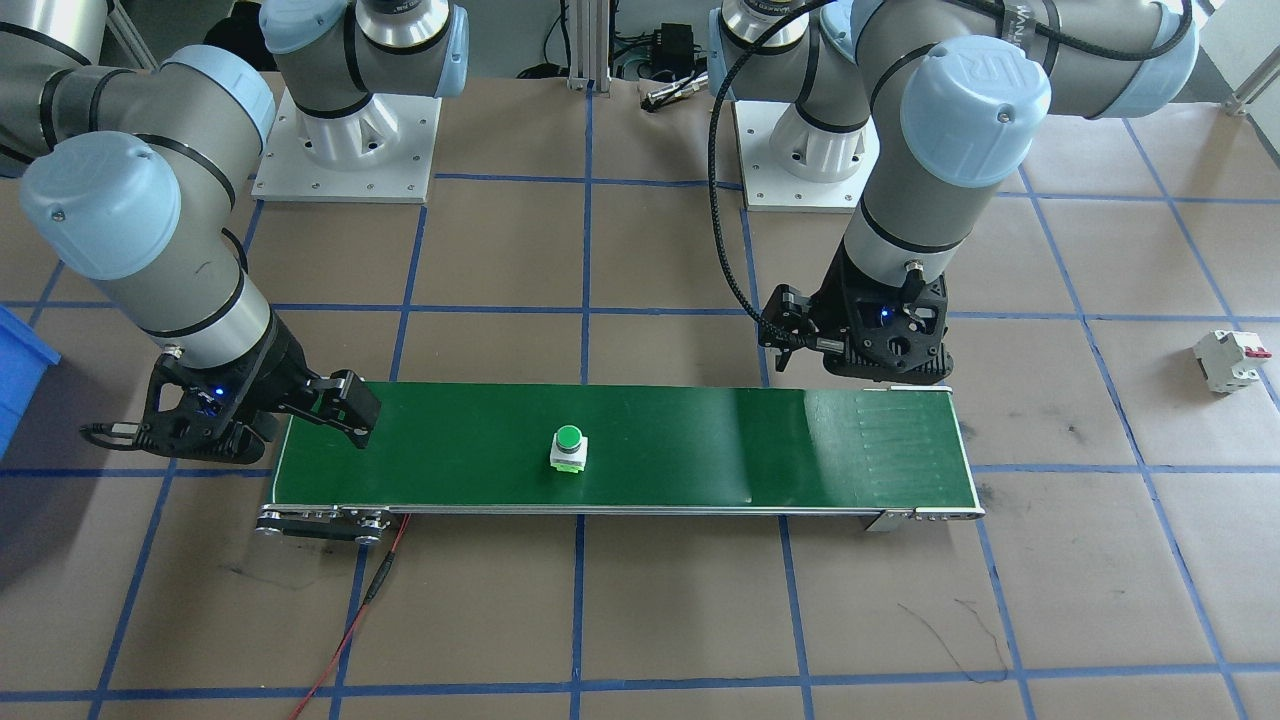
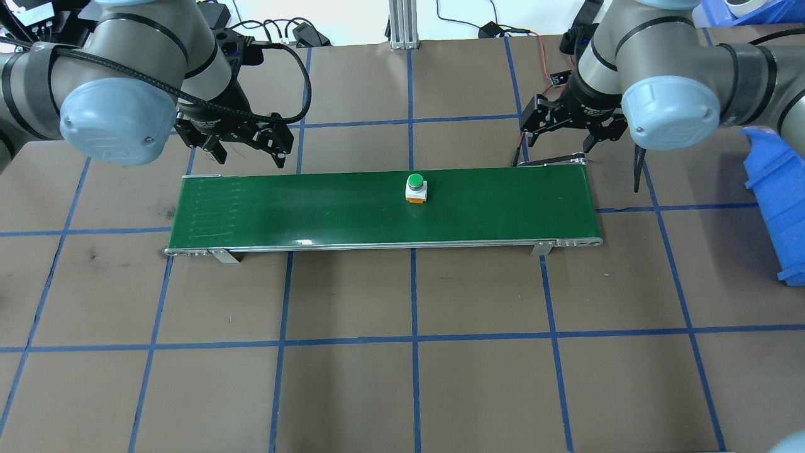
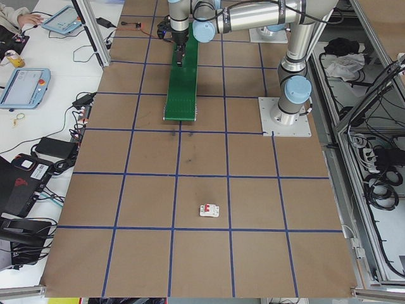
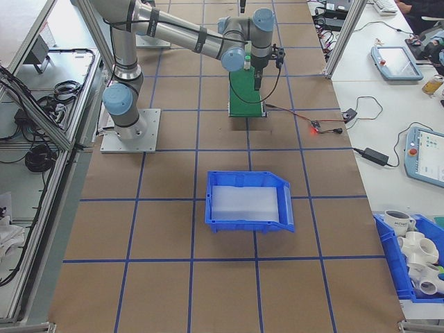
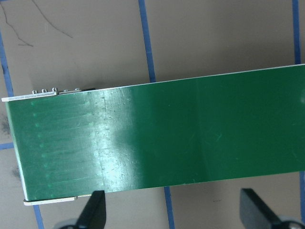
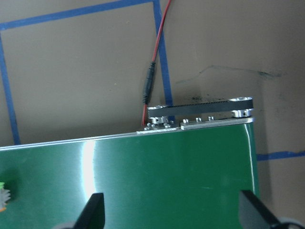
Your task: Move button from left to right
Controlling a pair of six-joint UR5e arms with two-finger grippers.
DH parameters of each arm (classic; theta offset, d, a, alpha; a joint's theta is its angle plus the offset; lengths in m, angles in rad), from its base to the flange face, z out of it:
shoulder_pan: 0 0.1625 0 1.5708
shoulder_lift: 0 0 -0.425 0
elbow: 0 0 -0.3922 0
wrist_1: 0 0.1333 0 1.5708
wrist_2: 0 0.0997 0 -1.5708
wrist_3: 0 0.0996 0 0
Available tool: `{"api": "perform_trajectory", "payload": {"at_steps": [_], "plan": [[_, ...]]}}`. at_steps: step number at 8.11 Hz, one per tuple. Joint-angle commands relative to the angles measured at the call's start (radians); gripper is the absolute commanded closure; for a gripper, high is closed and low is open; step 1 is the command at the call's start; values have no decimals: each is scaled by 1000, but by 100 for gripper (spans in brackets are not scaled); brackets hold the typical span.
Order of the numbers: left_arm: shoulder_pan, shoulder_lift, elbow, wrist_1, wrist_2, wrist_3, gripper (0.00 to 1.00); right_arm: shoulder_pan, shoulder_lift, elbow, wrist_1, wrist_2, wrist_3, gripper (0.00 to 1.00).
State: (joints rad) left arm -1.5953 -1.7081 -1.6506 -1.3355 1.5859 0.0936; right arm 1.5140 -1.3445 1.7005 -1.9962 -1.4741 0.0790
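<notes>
**Button mid-belt, both grippers empty**

I see the button [image 2: 416,188] upright near the middle of the green conveyor belt [image 2: 314,211]. The left gripper [image 2: 242,146] and right gripper [image 2: 569,135] hover at opposite belt ends, fingers spread apart, holding nothing.

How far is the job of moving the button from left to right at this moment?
Done: the button stands on the green belt near its middle, held by neither arm. In hand: the open left gripper hangs over the belt's left end. Left: the button must reach the right end, where the open right gripper waits.
</notes>
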Motion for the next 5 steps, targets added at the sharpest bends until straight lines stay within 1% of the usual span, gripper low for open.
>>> {"api": "perform_trajectory", "payload": {"at_steps": [1, 2, 3, 4, 5], "plan": [[0, -2, -3, 2, -3, -2, 0, 2, 5, 1, -55, 128, 81, 0], [0, -2, -1, 1, -3, -8, 0, 15, 8, 1, -81, 158, 159, 0], [0, -2, -1, -1, -3, -9, 0, 46, 31, 1, -102, 159, 177, 0], [0, -2, 0, 1, -4, -9, 0, 95, 65, 1, -151, 156, 206, 0], [0, -2, 0, 2, -4, -9, 0, 115, 92, 1, -168, 146, 226, 0]]}}
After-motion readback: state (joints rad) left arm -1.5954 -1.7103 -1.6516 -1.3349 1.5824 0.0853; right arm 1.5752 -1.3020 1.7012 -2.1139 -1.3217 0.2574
